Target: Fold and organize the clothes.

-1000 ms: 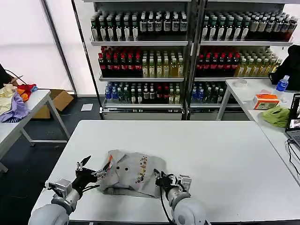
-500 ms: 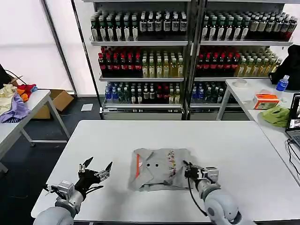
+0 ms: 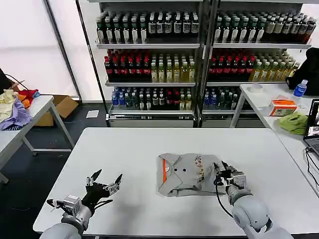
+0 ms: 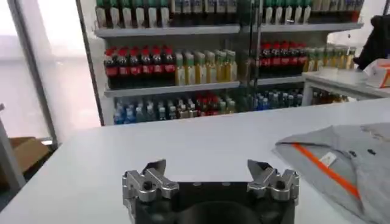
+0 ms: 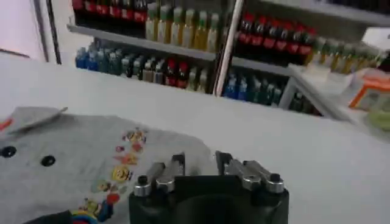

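One shirt (image 3: 187,174) dragged rightward; right end effector (image 3: 223,174) open at edge.

I see that the folded grey polo shirt (image 3: 188,174) has travelled across the white table (image 3: 149,144) toward my right side. One second ago it lay near the left gripper, a bit left of the middle; half a second ago it was at the middle; now it lies right of the middle. My right gripper (image 3: 223,174) moved together with it, staying at the shirt's right edge. My left gripper (image 3: 104,185) has let go of the shirt: earlier it touched the orange-striped side, now it stands apart with its fingers spread, well away from the cloth, and slightly nearer to me.
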